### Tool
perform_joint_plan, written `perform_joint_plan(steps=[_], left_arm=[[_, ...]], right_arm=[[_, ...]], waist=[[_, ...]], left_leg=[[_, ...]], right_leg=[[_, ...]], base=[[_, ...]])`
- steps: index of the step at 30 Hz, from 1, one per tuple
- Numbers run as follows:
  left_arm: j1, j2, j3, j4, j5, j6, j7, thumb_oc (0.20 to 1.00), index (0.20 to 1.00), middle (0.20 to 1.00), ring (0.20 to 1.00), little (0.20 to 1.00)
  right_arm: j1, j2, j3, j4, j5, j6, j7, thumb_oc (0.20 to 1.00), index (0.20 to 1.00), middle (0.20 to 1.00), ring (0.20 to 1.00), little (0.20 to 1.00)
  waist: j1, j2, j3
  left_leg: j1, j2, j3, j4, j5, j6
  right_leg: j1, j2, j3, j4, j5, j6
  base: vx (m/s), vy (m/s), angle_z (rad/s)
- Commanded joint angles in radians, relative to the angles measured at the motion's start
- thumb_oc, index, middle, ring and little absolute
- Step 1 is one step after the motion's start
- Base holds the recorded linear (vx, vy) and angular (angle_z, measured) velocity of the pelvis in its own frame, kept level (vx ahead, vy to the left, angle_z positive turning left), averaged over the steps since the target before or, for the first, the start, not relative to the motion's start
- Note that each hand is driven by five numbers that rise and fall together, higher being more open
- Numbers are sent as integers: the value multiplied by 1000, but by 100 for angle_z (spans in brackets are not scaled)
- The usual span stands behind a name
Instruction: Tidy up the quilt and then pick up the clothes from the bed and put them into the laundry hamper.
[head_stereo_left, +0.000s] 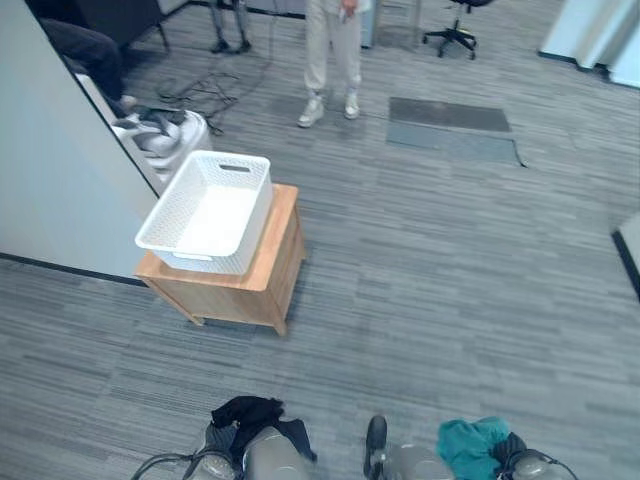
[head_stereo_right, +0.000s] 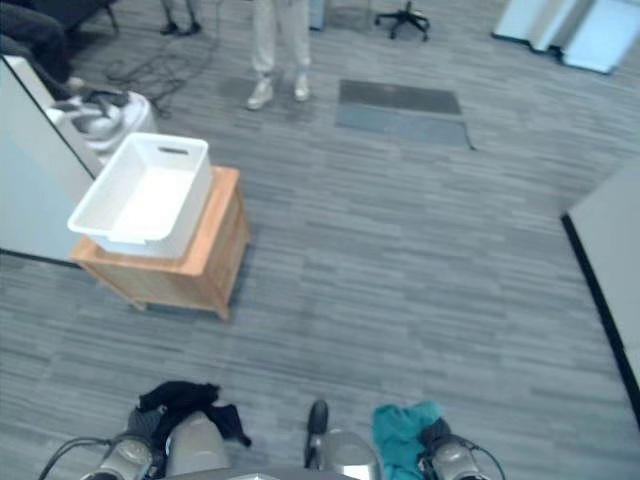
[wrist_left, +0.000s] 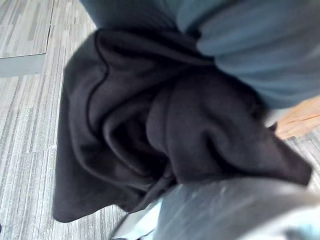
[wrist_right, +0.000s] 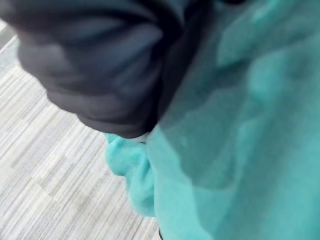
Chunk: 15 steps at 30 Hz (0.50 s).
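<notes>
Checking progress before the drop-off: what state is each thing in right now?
white laundry hamper: empty, upright on the wooden stand.
black garment: bunched up at the left arm, off the floor.
teal garment: bunched up at the right arm, off the floor.
person: standing on the carpet beyond the hamper.

where things sit around us

ahead to our left the hamper (head_stereo_left: 205, 212) rests on a small surface (head_stereo_left: 272, 268), beside a partition (head_stereo_left: 50, 150). behind it stands a person (head_stereo_left: 332, 60). one garment (head_stereo_left: 252, 415) is held in our left gripper, another garment (head_stereo_left: 470, 445) in our right.
</notes>
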Motion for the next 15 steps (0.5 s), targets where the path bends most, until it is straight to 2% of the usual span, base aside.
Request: perform_joint_plan(steps=[1, 2, 3, 4, 5, 6, 7, 8, 9, 10, 11, 12, 13, 14, 15], left_arm=[[22, -14, -29, 35, -1, 15, -12, 200, 200, 200, 200, 200], [42, -17, -10, 51, 6, 22, -17, 200, 200, 200, 200, 200], [56, -22, -2, 61, 17, 32, -20, 200, 200, 200, 200, 200], [58, -23, -2, 60, 17, 33, -21, 200, 200, 200, 200, 200], [72, -17, 5, 80, 40, 50, -35, 200, 200, 200, 200, 200], [76, -19, 8, 87, 42, 50, -41, 200, 200, 200, 200, 200], [77, -19, 8, 87, 42, 49, -41, 200, 200, 200, 200, 200], [68, -19, -4, 99, 52, 47, -49, 200, 200, 200, 200, 200], [60, -14, -12, 95, 57, 47, -51, 200, 200, 200, 200, 200], [52, -9, -18, 83, 57, 50, -50, 200, 200, 200, 200, 200], [52, -9, -18, 83, 57, 50, -50, 200, 200, 200, 200, 200], [26, 7, -38, 68, 67, 47, -47, 200, 200, 200, 200, 200], [7, 15, -53, 54, 67, 43, -45, 200, 200, 200, 200, 200], [7, 16, -53, 54, 67, 43, -45, 200, 200, 200, 200, 200], [-9, 20, -65, 37, 65, 37, -42, 200, 200, 200, 200, 200]], right_arm=[[35, -31, 1, -11, -4, -15, 10, 200, 200, 200, 200, 200], [34, -31, -13, -11, -1, -20, 9, 200, 200, 200, 200, 200], [36, -29, -23, -11, 1, -19, 11, 200, 200, 200, 200, 200], [38, -29, -22, -12, 1, -19, 11, 200, 200, 200, 200, 200], [54, -17, -39, -13, 14, -17, 19, 200, 200, 200, 200, 200], [58, -12, -38, -13, 13, -21, 22, 200, 200, 200, 200, 200], [59, -12, -37, -13, 13, -21, 22, 200, 200, 200, 200, 200], [72, 9, -46, -16, 10, -27, 31, 200, 200, 200, 200, 200], [75, 16, -53, -27, 10, -27, 33, 200, 200, 200, 200, 200], [75, 20, -57, -46, 13, -25, 34, 200, 200, 200, 200, 200], [75, 20, -57, -46, 13, -25, 35, 200, 200, 200, 200, 200], [82, 24, -72, -78, 26, -28, 30, 200, 200, 200, 200, 200], [85, 23, -77, -85, 34, -29, 25, 200, 200, 200, 200, 200], [85, 23, -77, -85, 34, -29, 25, 200, 200, 200, 200, 200], [88, 20, -78, -88, 40, -29, 22, 200, 200, 200, 200, 200]], waist=[[15, 19, 11], [4, 19, -11], [-5, 21, -27], [-6, 20, -28], [-25, 34, -55], [-20, 41, -67], [-24, 39, -69], [-36, 44, -72], [-53, 45, -64], [-75, 53, -47], [-74, 51, -48], [-104, 63, -31], [-117, 63, -28], [-118, 63, -28], [-127, 60, -27]], left_leg=[[51, 0, 126, -231, 34, 19], [83, 5, 301, -418, 53, 26], [111, 16, 379, -466, 51, 42], [115, 11, 382, -473, 52, 44], [206, 3, 454, -540, 36, 72], [231, -61, 402, -601, 10, 99], [234, -75, 403, -618, 15, 105], [298, -156, 379, -693, -37, 160], [332, -182, 369, -727, -51, 179], [358, -193, 342, -755, -54, 193], [357, -197, 344, -757, -54, 194], [397, -195, 297, -803, -49, 187], [402, -195, 262, -807, -42, 176], [402, -195, 261, -807, -42, 176], [412, -195, 237, -816, -38, 163]], right_leg=[[108, -50, -26, 4, -129, 97], [146, -43, -93, 19, -179, 110], [157, -39, -129, 39, -195, 115], [156, -42, -129, 42, -197, 116], [142, -40, -176, 128, -209, 124], [134, -55, -180, 197, -195, 147], [130, -63, -183, 205, -197, 152], [72, -151, -218, 488, -61, 236], [20, -198, -203, 642, 6, 262], [-68, -224, -160, 798, 45, 262], [-73, -228, -157, 804, 43, 263], [-174, -255, -120, 880, 12, 255], [-196, -262, -105, 819, -13, 242], [-195, -262, -107, 818, -14, 242], [-215, -262, -84, 727, -37, 228]], base=[[505, -97, 24], [656, -125, 35], [483, -78, 71], [466, -17, 134], [476, 106, 126], [476, 120, 93], [460, 275, 75], [396, 256, 98], [499, 276, 116], [199, 118, 100], [301, -12, 145], [312, -145, 135], [314, -149, 132], [239, -197, 101], [352, -346, 135]])
